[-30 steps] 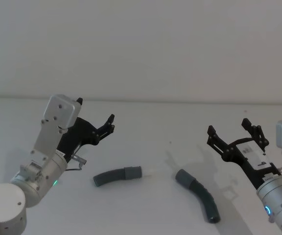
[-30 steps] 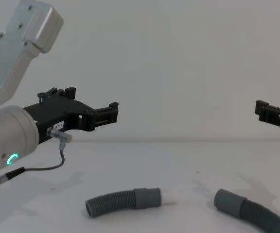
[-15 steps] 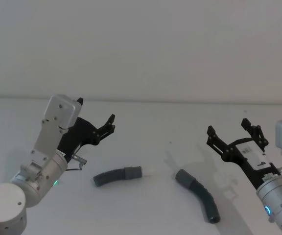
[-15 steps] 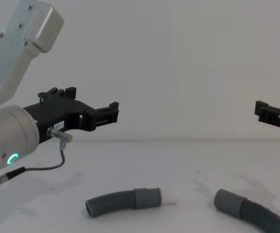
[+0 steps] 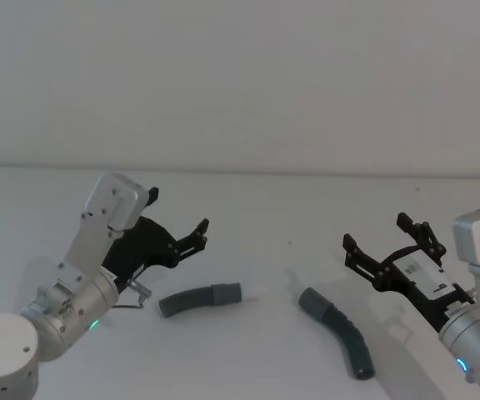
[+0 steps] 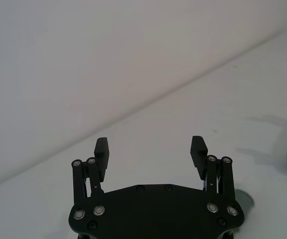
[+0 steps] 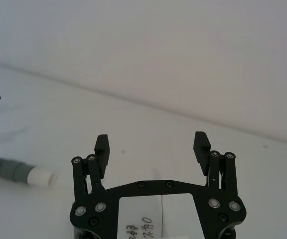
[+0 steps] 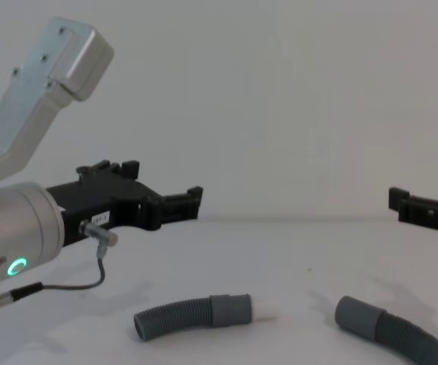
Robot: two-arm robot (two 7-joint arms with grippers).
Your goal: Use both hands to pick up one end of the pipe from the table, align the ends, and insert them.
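Two grey corrugated pieces of the pipe lie on the white table. The short curved piece has a smooth cuff with a white tip pointing toward the longer piece. The longer piece's plain cuff faces it across a small gap. My left gripper hovers open above and behind the short piece. Over the table behind the long piece, my right gripper is open too. Neither touches the pipe.
A plain pale wall rises behind the table's far edge. A thin grey cable loops from the left wrist, beside its green ring light. The table is bare around the two pieces.
The left gripper has moved down and to the right, closer to the short piece. The right gripper has dropped a little and shifted left. Both pipe pieces lie where they were.
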